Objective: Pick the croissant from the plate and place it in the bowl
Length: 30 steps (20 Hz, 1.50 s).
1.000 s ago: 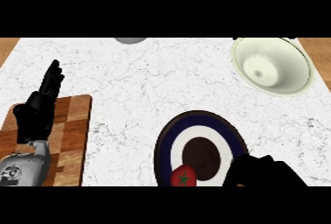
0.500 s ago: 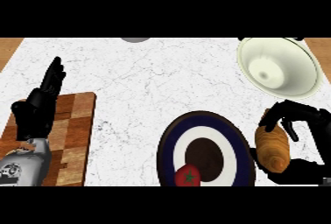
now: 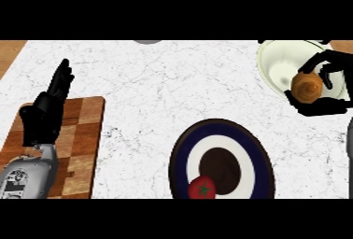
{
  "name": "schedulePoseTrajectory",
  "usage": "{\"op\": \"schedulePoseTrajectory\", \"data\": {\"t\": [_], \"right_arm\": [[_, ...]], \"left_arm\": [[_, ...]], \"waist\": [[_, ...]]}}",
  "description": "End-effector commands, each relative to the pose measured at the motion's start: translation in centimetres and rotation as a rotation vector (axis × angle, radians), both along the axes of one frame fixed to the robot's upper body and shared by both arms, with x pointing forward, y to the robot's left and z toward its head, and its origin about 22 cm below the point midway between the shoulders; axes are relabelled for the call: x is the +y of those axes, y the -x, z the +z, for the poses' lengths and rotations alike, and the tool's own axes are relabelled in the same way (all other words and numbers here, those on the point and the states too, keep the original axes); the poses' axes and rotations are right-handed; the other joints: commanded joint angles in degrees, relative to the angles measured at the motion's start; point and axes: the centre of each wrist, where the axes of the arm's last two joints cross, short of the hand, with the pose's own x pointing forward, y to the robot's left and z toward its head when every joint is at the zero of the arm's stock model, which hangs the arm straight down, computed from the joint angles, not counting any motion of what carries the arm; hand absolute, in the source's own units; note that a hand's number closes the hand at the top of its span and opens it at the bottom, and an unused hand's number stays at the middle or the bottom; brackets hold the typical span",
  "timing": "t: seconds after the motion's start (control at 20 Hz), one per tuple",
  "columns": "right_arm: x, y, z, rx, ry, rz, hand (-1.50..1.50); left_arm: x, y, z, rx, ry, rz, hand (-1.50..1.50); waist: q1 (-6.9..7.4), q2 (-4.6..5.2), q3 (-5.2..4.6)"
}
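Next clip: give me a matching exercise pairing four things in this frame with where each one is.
Things:
1. croissant
2. tomato
3. left robot hand
4. bowl

Places:
A. over the wooden cutting board, fingers straight
B. at the counter's far right corner
C. on the blue and white plate's near edge
D. in the right robot hand, over the bowl's rim

Pairs: 1-D, 2-C, 3-A, 4-B
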Motion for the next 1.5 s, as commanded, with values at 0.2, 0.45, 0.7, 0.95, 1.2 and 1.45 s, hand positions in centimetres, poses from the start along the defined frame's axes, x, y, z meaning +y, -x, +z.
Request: {"op": "schedulePoseTrajectory", "data": {"t": [0.2, 0.45, 0.7, 0.95, 1.2, 1.45], "right_arm": [[-2.3, -5.6, -2.5, -0.079, 0.228, -0.167, 1.50], [-4.4, -7.4, -5.5, -0.079, 0.259, -0.224, 1.50], [-5.4, -8.7, -5.7, 0.081, 0.140, -0.241, 1.50], [-5.2, -8.8, -7.3, 0.123, 0.021, -0.097, -1.50], [-6.3, -9.2, -5.7, 0.055, -0.108, -0.024, -1.50], [-8.5, -8.8, -4.3, 0.008, -0.209, -0.076, -1.50]], "left_arm": [[-1.1, -0.3, -0.7, -0.021, 0.008, -0.040, 0.00], [-1.5, -0.8, 0.8, -0.025, 0.007, -0.035, 0.00], [-2.8, 0.3, -0.2, -0.001, 0.019, -0.075, 0.00], [-1.1, -1.4, 0.9, -0.031, 0.010, -0.057, 0.00], [-2.6, -1.2, 1.7, -0.023, 0.010, -0.076, 0.00], [-1.0, -1.0, 1.2, -0.023, 0.001, -0.059, 0.00]], "waist": [[1.51, 0.55, 0.02], [1.77, 0.64, 0.10], [3.57, 1.17, 0.18], [3.26, 1.60, 0.26], [3.48, 1.54, 0.34], [3.17, 1.34, 0.24]]}}
